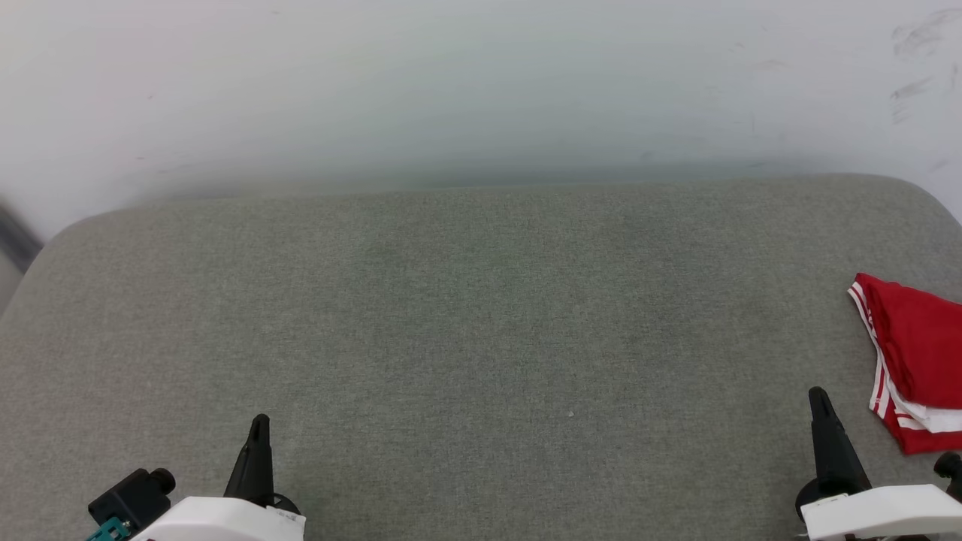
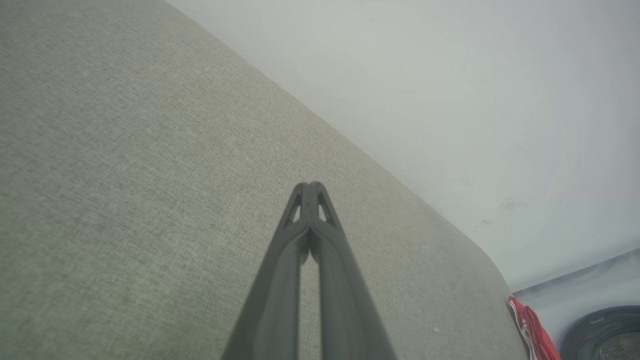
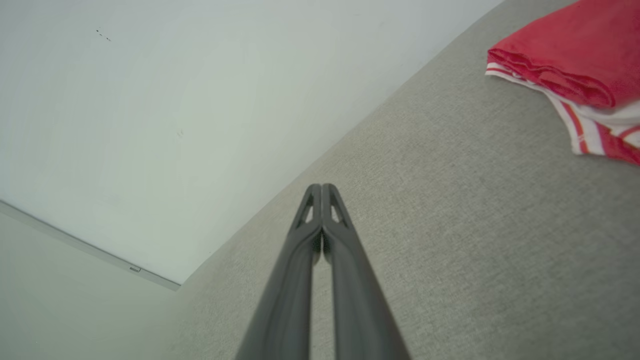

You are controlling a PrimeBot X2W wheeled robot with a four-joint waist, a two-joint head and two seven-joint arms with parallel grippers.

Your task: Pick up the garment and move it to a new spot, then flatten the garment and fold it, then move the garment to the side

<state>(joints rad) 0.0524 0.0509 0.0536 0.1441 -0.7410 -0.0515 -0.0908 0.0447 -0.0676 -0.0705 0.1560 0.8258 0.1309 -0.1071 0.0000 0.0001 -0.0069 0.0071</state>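
A grey-green fabric pad (image 1: 481,315) with rounded corners takes up the lower part of the head view. Its weave is even and it lies flat. Behind the pad's far edge rises a pale wall (image 1: 481,90), which carries dark scuffs (image 1: 913,45) above the pad's far right corner. In the left wrist view, pale floor (image 2: 575,285) shows past the pad's right end, with a dark round thing (image 2: 600,332) on it; what that thing is cannot be told. In the right wrist view, a thin strip (image 3: 90,247) runs along the wall beyond the pad's left end.

The left gripper (image 1: 259,422) is over the pad's near left part. Its 2 fingers are pressed together at the tips and hold nothing. From its wrist view the tips point across bare pad toward the far edge.

The right gripper (image 1: 818,394) is over the pad's near right part, also closed tip to tip and empty. It is near the shirt but does not touch it.

The shirt (image 1: 921,338) lies folded on the pad's right edge, partly cut off by the head view's border. Red cloth is on top, with white sleeve cloth and red-and-white striped trim showing along its near and inner sides.
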